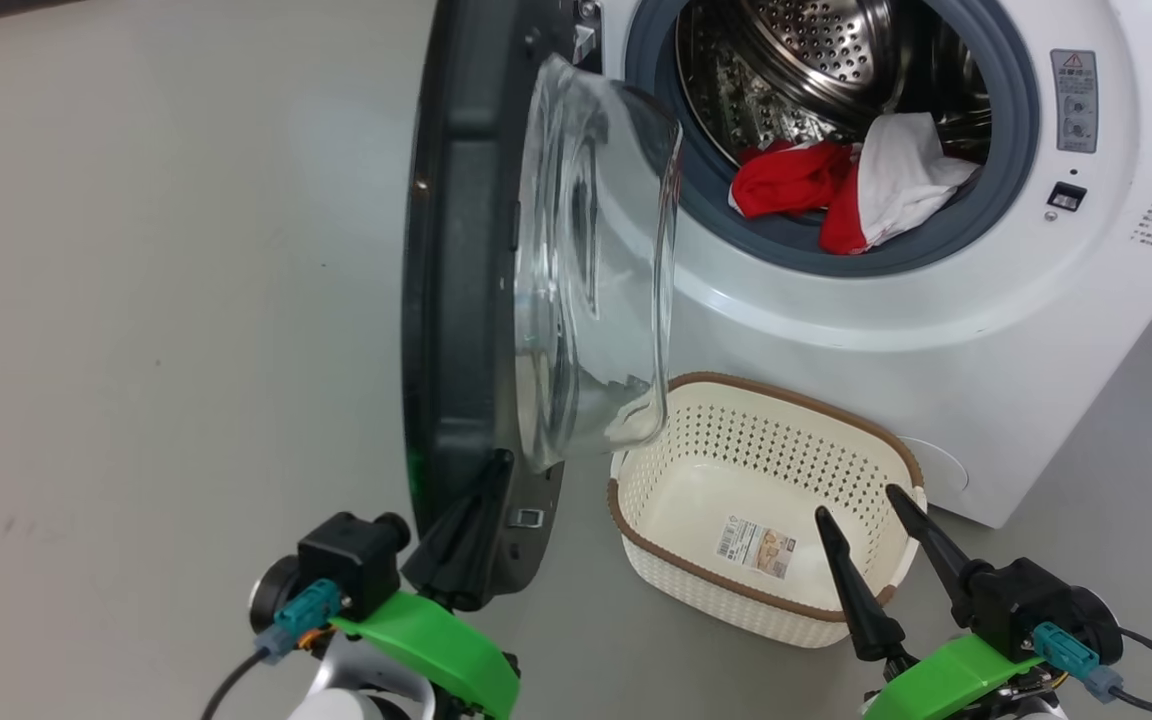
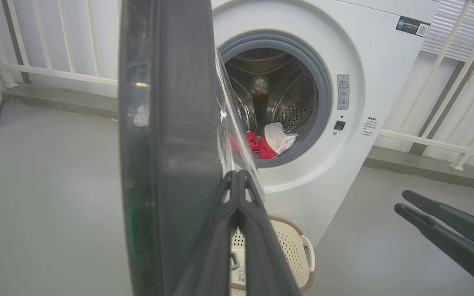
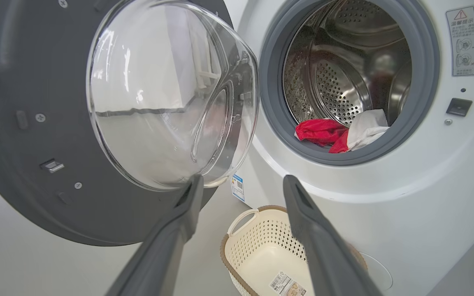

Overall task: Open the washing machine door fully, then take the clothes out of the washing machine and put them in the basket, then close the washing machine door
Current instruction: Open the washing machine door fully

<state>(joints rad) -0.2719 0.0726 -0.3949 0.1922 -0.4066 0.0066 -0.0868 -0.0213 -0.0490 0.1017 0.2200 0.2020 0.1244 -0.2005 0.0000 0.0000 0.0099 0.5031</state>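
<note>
Behind the door (image 2: 171, 144), clothes (image 2: 276, 139) lie half-hidden; left claw (image 2: 237, 176) closed, right claw (image 3: 243, 181) wide.

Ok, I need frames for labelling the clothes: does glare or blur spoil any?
Head view: clothes sharp, unobstructed. Left wrist view: washing machine door hazes the red part through its glass. Right wrist view: clothes clear, reflections confined to the door, fingers soft.
</note>
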